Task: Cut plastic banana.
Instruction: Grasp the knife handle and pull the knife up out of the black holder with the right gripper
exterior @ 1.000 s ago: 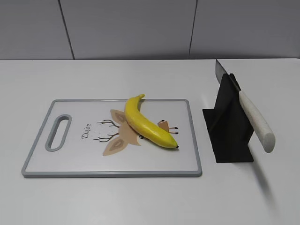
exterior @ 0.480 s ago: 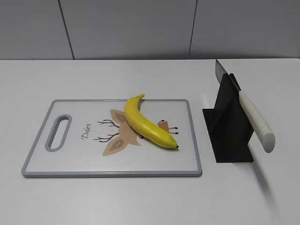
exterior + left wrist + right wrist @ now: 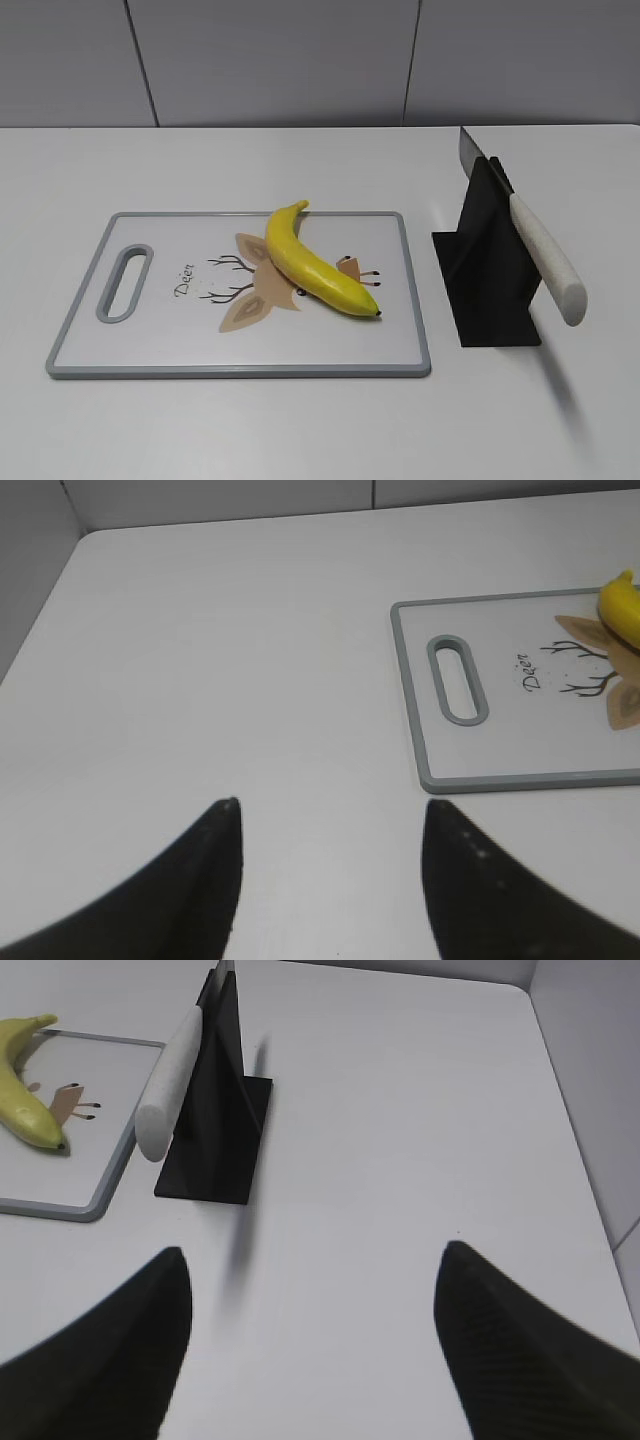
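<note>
With both sets of fingers spread wide and empty: left gripper (image 3: 330, 880), right gripper (image 3: 315, 1350). Plastic banana (image 3: 312, 263) lying diagonally on cutting board (image 3: 150, 345). Best to grab knife (image 3: 545, 258) handle squarely off black stand (image 3: 490, 275).

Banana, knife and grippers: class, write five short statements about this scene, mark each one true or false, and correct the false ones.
1. The plastic banana lies whole on the cutting board. True.
2. The knife lies flat on the board beside the banana. False: it rests in the black stand, to the right of the board.
3. The right gripper is shut on the knife handle. False: its jaws stand apart, holding nothing.
4. The left gripper is open over bare table, short of the board. True.
5. The board's handle slot is at the end nearest the knife. False: it is at the far, left end.
</note>
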Available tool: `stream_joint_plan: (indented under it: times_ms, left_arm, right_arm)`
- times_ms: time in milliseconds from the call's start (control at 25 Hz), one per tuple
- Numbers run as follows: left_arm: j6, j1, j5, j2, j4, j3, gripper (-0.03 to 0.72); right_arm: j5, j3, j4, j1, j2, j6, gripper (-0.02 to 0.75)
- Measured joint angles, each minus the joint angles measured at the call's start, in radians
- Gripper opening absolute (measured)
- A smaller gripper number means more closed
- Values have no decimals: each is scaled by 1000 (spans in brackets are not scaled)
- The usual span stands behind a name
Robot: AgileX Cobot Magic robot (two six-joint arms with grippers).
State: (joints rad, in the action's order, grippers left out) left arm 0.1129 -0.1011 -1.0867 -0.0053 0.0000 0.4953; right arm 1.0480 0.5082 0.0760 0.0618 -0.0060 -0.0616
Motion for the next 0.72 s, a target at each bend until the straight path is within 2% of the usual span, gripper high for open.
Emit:
stream_joint_plan:
  times_ms: [400,720]
  left_arm:
    - [0,0,0,0,0,0,556]
    - [0,0,0,0,0,0,556]
  right_arm:
    - [3,6,25,0,16,8,588]
    - [54,150,26,0,240,8,588]
